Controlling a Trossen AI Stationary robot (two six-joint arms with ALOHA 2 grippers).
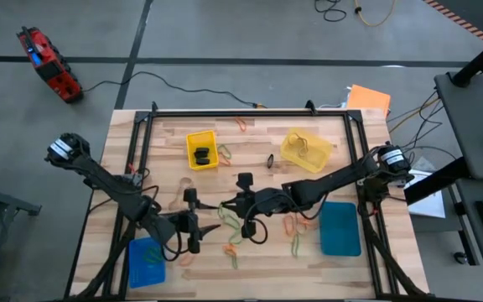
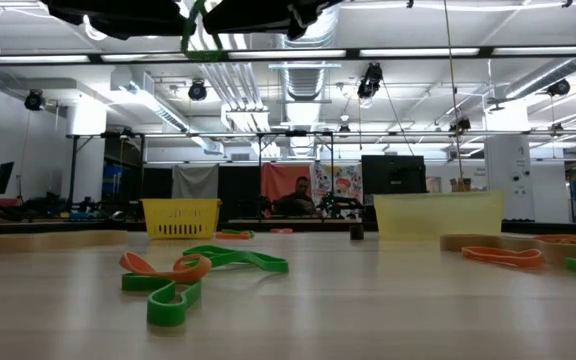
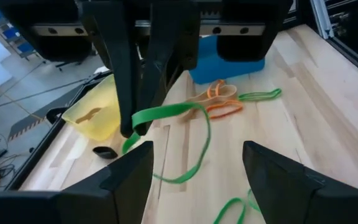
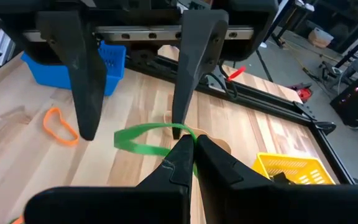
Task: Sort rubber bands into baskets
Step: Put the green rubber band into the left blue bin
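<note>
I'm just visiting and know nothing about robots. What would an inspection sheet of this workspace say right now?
Surface: wooden table, bands scattered over its middle.
Job's things: bright yellow basket holds dark bands; pale yellow basket; teal basket; blue basket; green rubber band raised off the table.
Clutter: orange sheet at the far right corner.
Grippers: right gripper shut on the green rubber band; left gripper open, facing it.
Cables: black cable on the floor.
Surroundings: red device on the floor; seated person far behind.
</note>
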